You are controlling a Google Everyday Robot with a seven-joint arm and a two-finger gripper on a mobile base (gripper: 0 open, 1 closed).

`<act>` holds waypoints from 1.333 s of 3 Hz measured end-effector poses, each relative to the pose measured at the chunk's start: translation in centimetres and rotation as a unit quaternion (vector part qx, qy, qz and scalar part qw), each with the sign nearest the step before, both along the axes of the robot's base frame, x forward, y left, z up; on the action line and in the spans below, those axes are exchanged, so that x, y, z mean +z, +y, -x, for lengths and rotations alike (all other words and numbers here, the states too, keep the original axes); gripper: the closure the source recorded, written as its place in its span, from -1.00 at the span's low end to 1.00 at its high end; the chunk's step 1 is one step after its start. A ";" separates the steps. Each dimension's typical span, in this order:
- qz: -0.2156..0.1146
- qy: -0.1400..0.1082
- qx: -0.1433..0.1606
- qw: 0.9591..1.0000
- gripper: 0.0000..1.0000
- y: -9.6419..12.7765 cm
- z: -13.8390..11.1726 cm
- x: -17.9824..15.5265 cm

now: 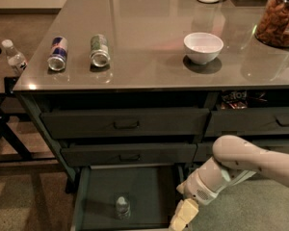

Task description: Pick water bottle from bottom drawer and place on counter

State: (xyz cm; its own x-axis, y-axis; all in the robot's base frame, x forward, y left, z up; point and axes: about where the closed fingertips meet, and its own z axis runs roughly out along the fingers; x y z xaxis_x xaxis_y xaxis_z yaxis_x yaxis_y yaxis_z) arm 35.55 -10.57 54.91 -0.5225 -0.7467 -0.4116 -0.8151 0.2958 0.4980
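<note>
The water bottle (122, 207) stands upright on the floor of the open bottom drawer (144, 191), toward its front left, seen from above with its white cap up. The grey glossy counter (149, 32) spans the upper half of the view. My gripper (181, 217) hangs at the end of the white arm (241, 165) at the drawer's front right corner, well right of the bottle and apart from it.
On the counter lie a blue soda can (58, 53) and a green soda can (99, 50), with a white bowl (203, 47) to the right and a snack jar (280, 17) at far right. Another clear bottle (13, 57) stands left of the cabinet. Two handled drawers (125, 124) are shut above.
</note>
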 end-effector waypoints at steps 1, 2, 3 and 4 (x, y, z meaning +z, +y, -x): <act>-0.036 0.038 0.008 0.999 -1.00 2.4 0.7 -3.7; -0.041 0.049 0.009 0.998 -1.00 2.6 1.1 -4.5; -0.056 0.054 -0.008 0.997 -1.00 3.1 1.6 -6.5; -0.082 0.042 -0.043 0.995 -1.00 4.2 1.4 -9.6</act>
